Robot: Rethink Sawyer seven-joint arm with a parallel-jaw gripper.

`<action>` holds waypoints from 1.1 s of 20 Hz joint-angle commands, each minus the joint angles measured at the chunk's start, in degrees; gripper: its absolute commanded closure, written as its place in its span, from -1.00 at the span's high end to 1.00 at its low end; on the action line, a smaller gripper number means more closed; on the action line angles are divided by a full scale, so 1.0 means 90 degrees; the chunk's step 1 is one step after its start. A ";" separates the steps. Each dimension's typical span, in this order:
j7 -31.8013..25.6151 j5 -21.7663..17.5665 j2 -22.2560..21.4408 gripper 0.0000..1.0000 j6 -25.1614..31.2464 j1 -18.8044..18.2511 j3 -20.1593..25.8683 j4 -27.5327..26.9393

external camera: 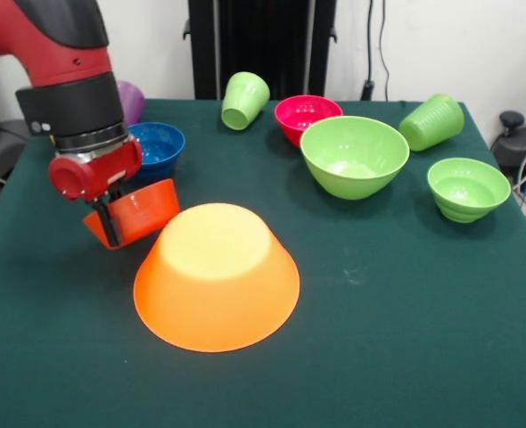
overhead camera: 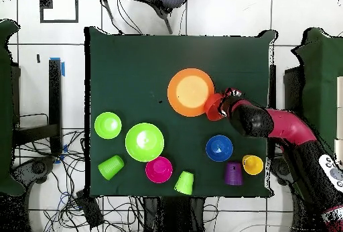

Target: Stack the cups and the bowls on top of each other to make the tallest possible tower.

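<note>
Dark green table [external camera: 406,339]; tangled cables [overhead camera: 74,199]; perhaps a chair [overhead camera: 144,0] beyond.

No text, label, brand, number or sign could be read in either view; the bowls, the cups, the arm and the counter's green cloth showed only plain colour.

The arm [external camera: 71,98] hides part of the purple cup [external camera: 131,100].
</note>
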 commanded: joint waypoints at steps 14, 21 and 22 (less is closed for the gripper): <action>0.1460 0.1002 -0.1246 -1.00 0.1258 0.1262 -0.0987 0.0149; 0.2019 0.0780 -0.0021 -1.00 0.1108 0.2263 -0.2043 -0.1083; 0.2129 0.0780 0.0121 -1.00 0.1096 0.2421 -0.2196 -0.1245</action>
